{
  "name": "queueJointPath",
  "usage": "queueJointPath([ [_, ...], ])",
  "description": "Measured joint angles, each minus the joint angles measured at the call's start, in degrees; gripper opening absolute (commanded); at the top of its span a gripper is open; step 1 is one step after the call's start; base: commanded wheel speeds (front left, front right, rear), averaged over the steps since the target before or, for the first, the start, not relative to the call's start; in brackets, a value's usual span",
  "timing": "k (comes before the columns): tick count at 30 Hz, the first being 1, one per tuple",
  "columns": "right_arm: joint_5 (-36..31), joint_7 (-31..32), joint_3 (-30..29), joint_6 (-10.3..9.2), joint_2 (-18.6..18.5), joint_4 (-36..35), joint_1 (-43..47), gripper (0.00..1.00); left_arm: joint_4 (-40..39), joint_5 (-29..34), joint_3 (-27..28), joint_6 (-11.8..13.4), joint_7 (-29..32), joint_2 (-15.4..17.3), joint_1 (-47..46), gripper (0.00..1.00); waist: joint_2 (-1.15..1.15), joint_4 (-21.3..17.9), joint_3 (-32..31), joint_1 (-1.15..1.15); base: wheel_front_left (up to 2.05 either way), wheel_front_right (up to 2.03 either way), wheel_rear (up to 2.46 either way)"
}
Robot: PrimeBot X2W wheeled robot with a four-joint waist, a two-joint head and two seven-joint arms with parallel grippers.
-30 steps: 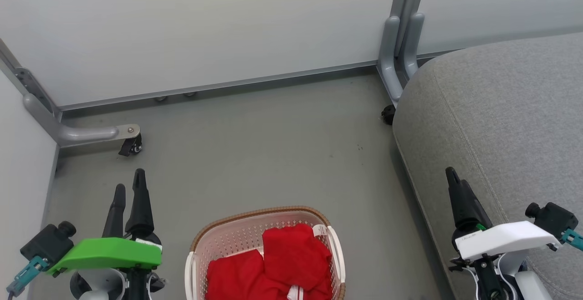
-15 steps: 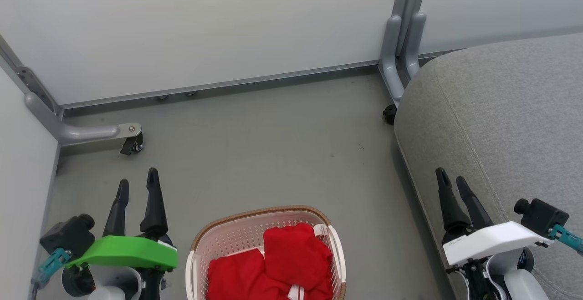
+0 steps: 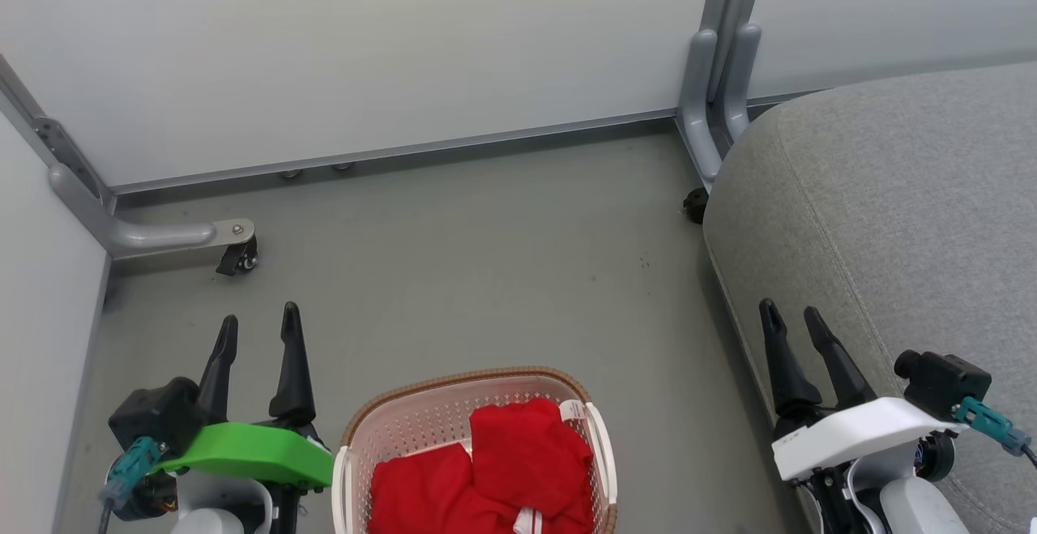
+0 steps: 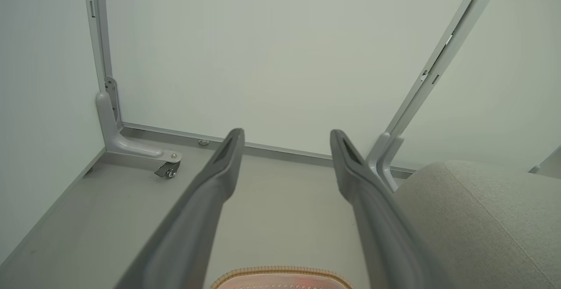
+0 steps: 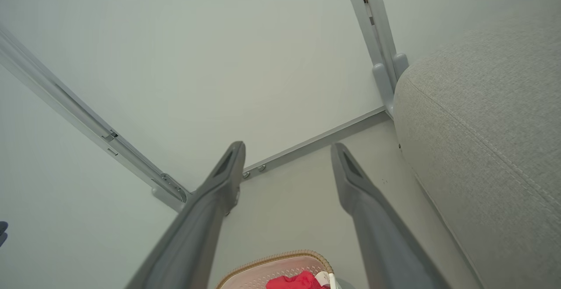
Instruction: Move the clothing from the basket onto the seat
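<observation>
Basket (image 3: 454,375) sits on the grey floor (image 3: 486,258) at the bottom middle of the head view, brown woven rim toward the wall, near end cut off by the frame edge. Clothing (image 3: 527,457) lies inside it: two bright red pieces, the right one heaped partly over the left, a strip of white trim at the bottom edge, a small white tag by the right handle. Seat (image 3: 907,218) takes up the right side, pale grey fabric with a stitched seam, its rounded edge well apart from the basket with bare floor between. Left gripper (image 3: 259,315), green housing, hangs left of the basket above the floor, fingers spread wide, nothing between them; its wrist view shows floor and wall through the gap and the basket rim at the bottom edge. Right gripper (image 3: 787,309), white housing, hangs right of the basket at the seat's near edge, fingers likewise parted wide, holding nothing; its wrist view catches the basket and a bit of red low between the fingers. Neither gripper touches basket or clothing. White partition panels (image 3: 364,48) stand behind; a small black caster (image 3: 240,259) at far left
</observation>
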Motion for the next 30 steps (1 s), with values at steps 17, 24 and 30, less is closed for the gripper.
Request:
queueJointPath([
  [17,-9.58,-2.24,1.02,0.0,-0.13,0.07,-0.51,1.0,-0.18,8.39,-1.75,1.35,-2.26,0.63,-0.01,1.0,0.0,0.46,0.21,0.0,0.0,0.0,0.0],
  [24,-12.94,-3.19,1.3,0.0,-0.16,0.35,-0.58,1.0,-0.3,11.82,-2.24,1.67,-3.23,0.79,-0.01,1.0,0.0,0.71,0.22,0.0,0.0,0.0,0.0],
  [30,-15.58,-3.8,1.66,0.0,-0.18,0.54,-0.86,1.0,-0.34,14.57,-2.59,1.85,-3.79,0.87,-0.06,1.0,0.0,0.88,0.35,0.0,0.0,0.0,0.0],
])
